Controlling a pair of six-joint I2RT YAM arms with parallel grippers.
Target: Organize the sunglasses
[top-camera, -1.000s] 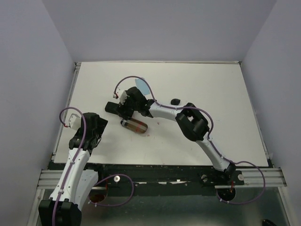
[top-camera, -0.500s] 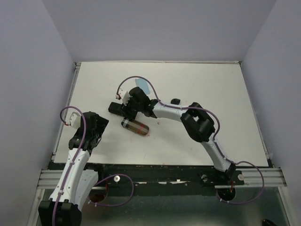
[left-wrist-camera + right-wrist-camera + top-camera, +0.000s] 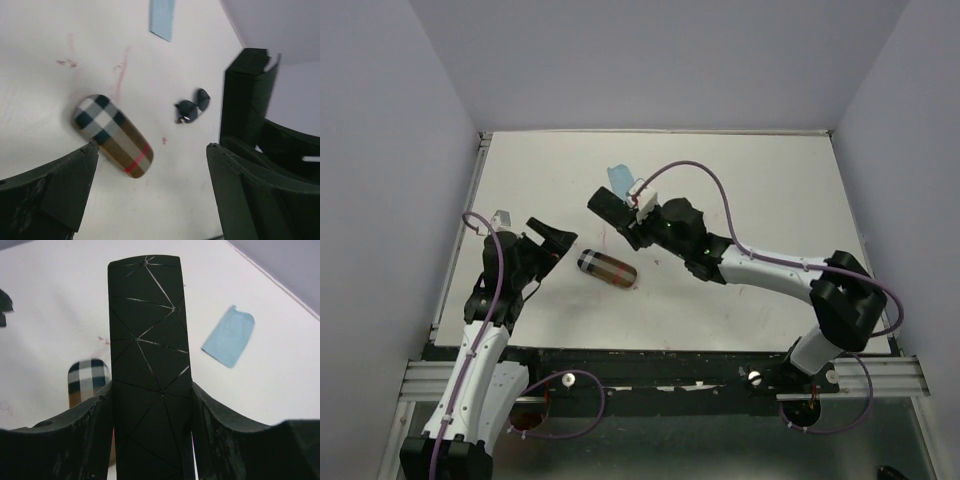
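The black-framed sunglasses (image 3: pixel 192 107) lie on the white table, seen only in the left wrist view; my right arm hides them from above. The orange pair is out of view. My right gripper (image 3: pixel 628 216) (image 3: pixel 150 390) is shut on the plain black case (image 3: pixel 608 205) (image 3: pixel 147 330) and holds it off the table; the case also shows upright in the left wrist view (image 3: pixel 247 95). My left gripper (image 3: pixel 552 243) (image 3: pixel 152 150) is open and empty, just left of the plaid case (image 3: pixel 607 268) (image 3: pixel 114 136), which also shows in the right wrist view (image 3: pixel 87 380).
A light blue cloth (image 3: pixel 620 176) (image 3: pixel 162 19) (image 3: pixel 229 336) lies flat behind the black case. Faint red marks (image 3: pixel 120 67) stain the table near the plaid case. Grey walls close in the table on three sides.
My right gripper has lifted the black case off the table and carried it right and back. My left gripper has swung up and right towards the plaid case.
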